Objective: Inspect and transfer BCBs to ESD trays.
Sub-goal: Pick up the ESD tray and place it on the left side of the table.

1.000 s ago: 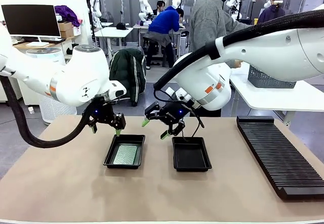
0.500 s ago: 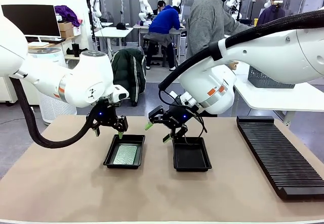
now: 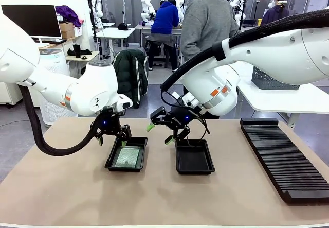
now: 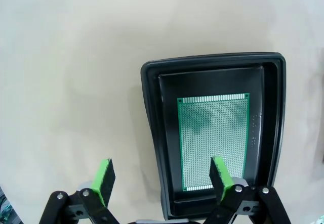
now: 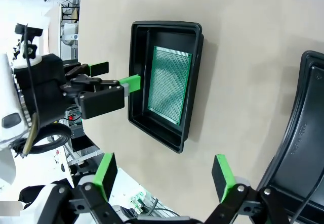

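Two black ESD trays lie side by side mid-table. The left tray (image 3: 111, 158) holds one green BCB (image 3: 127, 157) flat on its floor; the right tray (image 3: 180, 161) is bare. My left gripper (image 3: 110, 139) hangs open just above the left tray's far-left rim. In the left wrist view, its own gripper (image 4: 162, 181) straddles the tray's rim (image 4: 151, 133), one pad over the BCB (image 4: 213, 133). My right gripper (image 3: 158, 134) hovers open between the trays, empty. In the right wrist view lie the BCB (image 5: 169, 85), the left tray (image 5: 135, 97) and the left gripper (image 5: 115, 75).
A long black ribbed rack (image 3: 282, 156) runs along the table's right side. A person in a grey sweater (image 3: 208, 27) stands beyond the far edge. A grey mesh basket (image 3: 272, 81) sits on a white side table at the right. Bare tabletop stretches in front of the trays.
My left gripper has come down and to the right, closer to the left tray's rim. The right gripper shifted slightly. The person stepped left.
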